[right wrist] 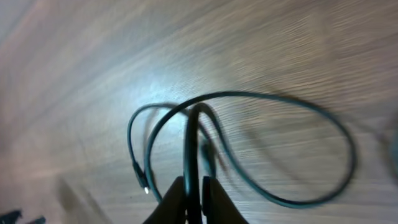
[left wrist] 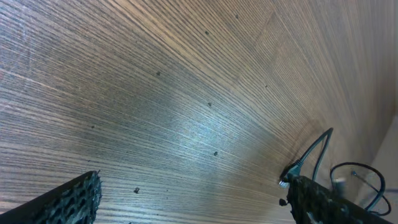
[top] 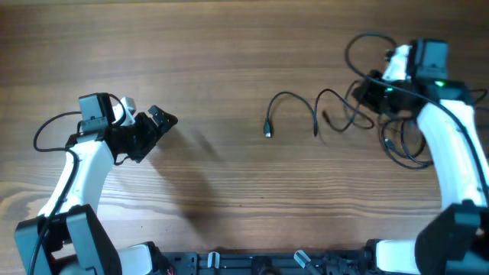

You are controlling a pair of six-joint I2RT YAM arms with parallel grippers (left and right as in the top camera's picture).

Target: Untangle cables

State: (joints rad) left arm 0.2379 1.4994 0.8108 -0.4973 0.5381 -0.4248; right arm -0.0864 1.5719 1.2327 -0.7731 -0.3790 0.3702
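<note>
Thin black cables (top: 321, 111) lie in loose curves at the table's centre right, with a plug end (top: 268, 131) at the left and more loops (top: 405, 149) by the right arm. My right gripper (top: 372, 93) is shut on a strand of the cables (right wrist: 193, 149), which runs up between its fingers (right wrist: 194, 196) into a large loop (right wrist: 280, 149) over the table. My left gripper (top: 157, 126) is open and empty above bare wood at the left, its fingertips wide apart (left wrist: 193, 199). The cables' far end (left wrist: 311, 155) shows at the right of the left wrist view.
The wooden table (top: 229, 46) spans the whole view. Thicker black arm wires loop by the left arm (top: 46, 134) and above the right arm (top: 363, 46). The arm bases stand along the near edge.
</note>
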